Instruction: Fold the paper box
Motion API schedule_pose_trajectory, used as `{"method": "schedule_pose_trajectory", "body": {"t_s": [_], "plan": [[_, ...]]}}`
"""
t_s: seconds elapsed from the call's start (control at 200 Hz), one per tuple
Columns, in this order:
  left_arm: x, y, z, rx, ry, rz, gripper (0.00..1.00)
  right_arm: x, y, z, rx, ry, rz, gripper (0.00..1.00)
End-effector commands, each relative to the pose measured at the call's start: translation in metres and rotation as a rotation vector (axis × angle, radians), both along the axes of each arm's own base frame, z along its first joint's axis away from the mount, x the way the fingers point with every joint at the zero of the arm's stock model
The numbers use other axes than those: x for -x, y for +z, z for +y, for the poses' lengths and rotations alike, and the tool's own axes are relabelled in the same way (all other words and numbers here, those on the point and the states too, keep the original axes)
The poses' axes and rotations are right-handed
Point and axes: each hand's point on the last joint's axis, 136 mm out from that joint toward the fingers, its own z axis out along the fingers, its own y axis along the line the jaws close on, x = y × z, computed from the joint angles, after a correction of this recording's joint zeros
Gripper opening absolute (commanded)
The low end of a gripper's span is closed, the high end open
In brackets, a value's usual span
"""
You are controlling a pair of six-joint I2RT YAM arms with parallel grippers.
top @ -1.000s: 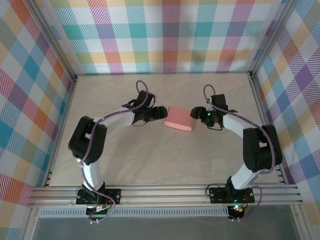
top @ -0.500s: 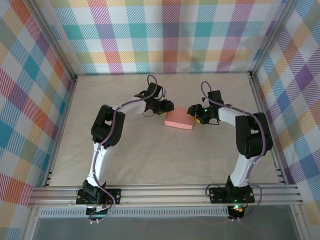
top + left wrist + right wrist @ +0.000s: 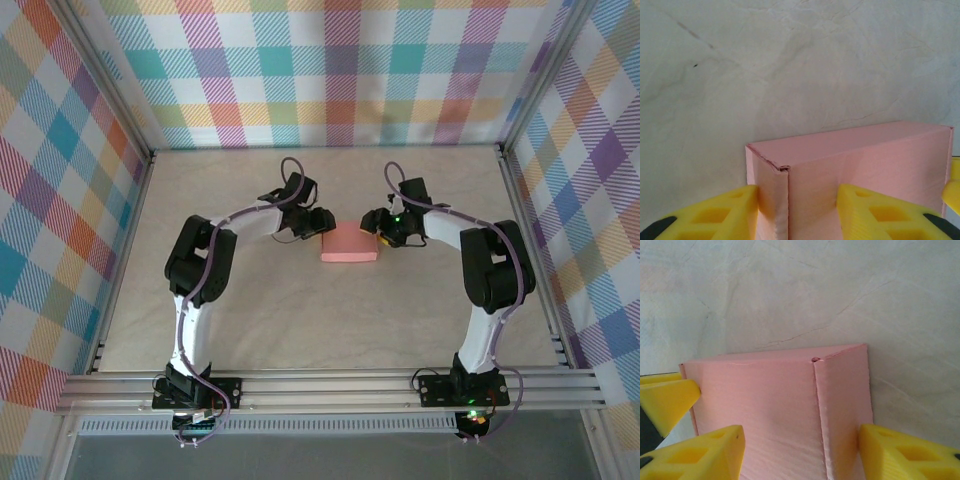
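Top view: the box (image 3: 350, 245) lies in the middle of the bench (image 3: 260, 320), my left claw (image 3: 325, 227) at its left end and my right claw (image 3: 373, 227) at its right, their tips too small to resolve. Wrist views: each claw stands part-open astride a box corner, its yellow fingers (image 3: 730, 215) cut off by the frame. Whether they press the card, I cannot tell.

The paper box (image 3: 865, 170) is cut off by the bottom edge in both wrist views; whether the left gripper (image 3: 797, 215) or right gripper (image 3: 802, 450) clamps it is unclear.
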Motion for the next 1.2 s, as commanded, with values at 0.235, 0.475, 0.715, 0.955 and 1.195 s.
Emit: {"method": "schedule_pose_trajectory", "body": {"t_s": [0.235, 0.475, 0.715, 0.955, 1.195], "plan": [[0.013, 0.064, 0.016, -0.083, -0.025, -0.203, 0.75, 0.002, 0.048, -0.017, 0.113, 0.002, -0.206, 0.92], [0.019, 0.117, 0.083, -0.251, 0.070, -0.535, 0.89, 0.018, 0.092, -0.075, 0.330, -0.040, -0.541, 1.00], [0.061, 0.130, 0.175, -0.524, 0.194, -0.817, 0.98, 0.041, 0.098, -0.146, 0.636, -0.143, -0.854, 1.00], [0.072, 0.083, 0.236, -0.736, 0.226, -0.878, 1.00, 0.029, 0.064, -0.165, 0.624, -0.174, -0.926, 1.00], [0.052, 0.061, 0.251, -0.609, 0.216, -0.917, 1.00, 0.021, 0.046, -0.171, 0.567, -0.146, -0.968, 1.00]]}}
